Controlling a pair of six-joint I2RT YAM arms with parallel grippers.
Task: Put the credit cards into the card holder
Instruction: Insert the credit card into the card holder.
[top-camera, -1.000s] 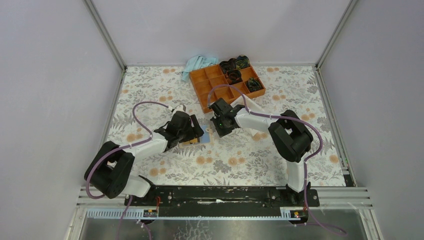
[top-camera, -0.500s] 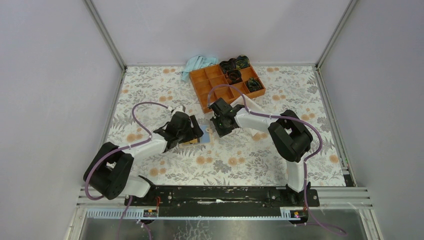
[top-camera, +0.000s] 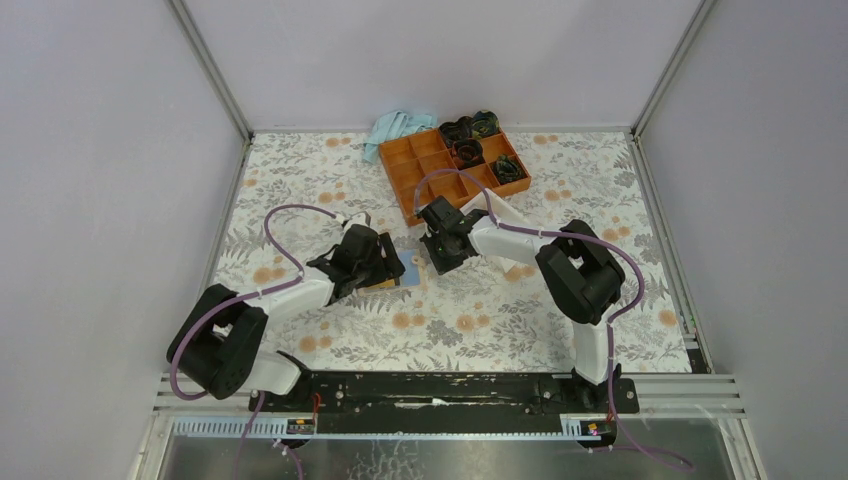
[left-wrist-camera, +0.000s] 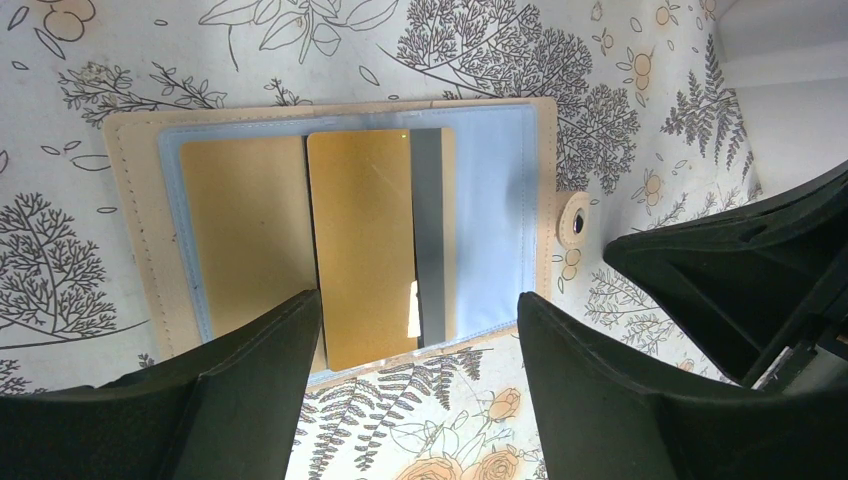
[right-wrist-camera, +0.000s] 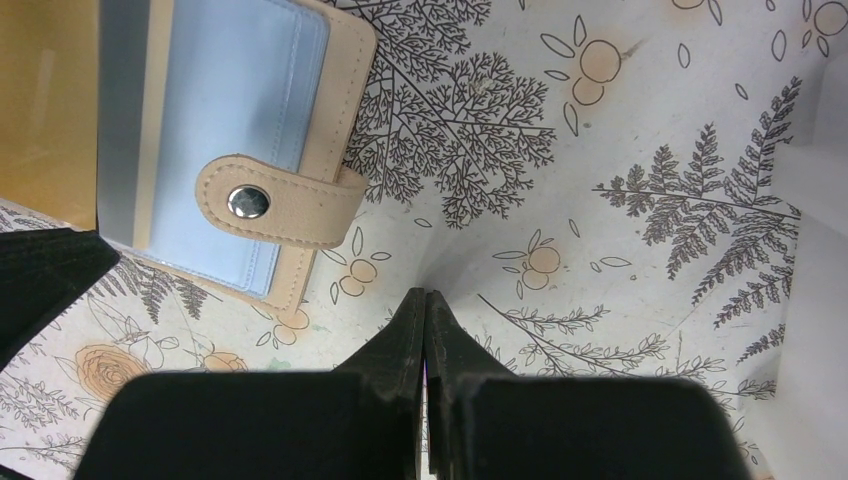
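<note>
The card holder (left-wrist-camera: 130, 220) lies open and flat on the flowered table, tan outside and light blue inside, its snap tab (right-wrist-camera: 270, 203) standing up at the right edge. A gold credit card (left-wrist-camera: 365, 250) with a grey stripe sits partly in its middle pocket, its lower end sticking out. A second gold face (left-wrist-camera: 240, 230) shows in the pocket left of it. My left gripper (left-wrist-camera: 420, 315) is open and empty, its fingers on either side of the card's lower end above the table. My right gripper (right-wrist-camera: 425, 305) is shut, tips near the table just right of the holder (top-camera: 402, 278).
An orange compartment tray (top-camera: 400, 190) with dark items in its far cells stands behind the right arm. A light blue cloth (top-camera: 395, 127) lies at the back edge. The two grippers (top-camera: 385, 268) (top-camera: 433, 262) are close together, the left over the holder and the right just beside it.
Hardly anything: the left arm has shifted very slightly to the left. The right arm, the holder and the card stay where they were.
</note>
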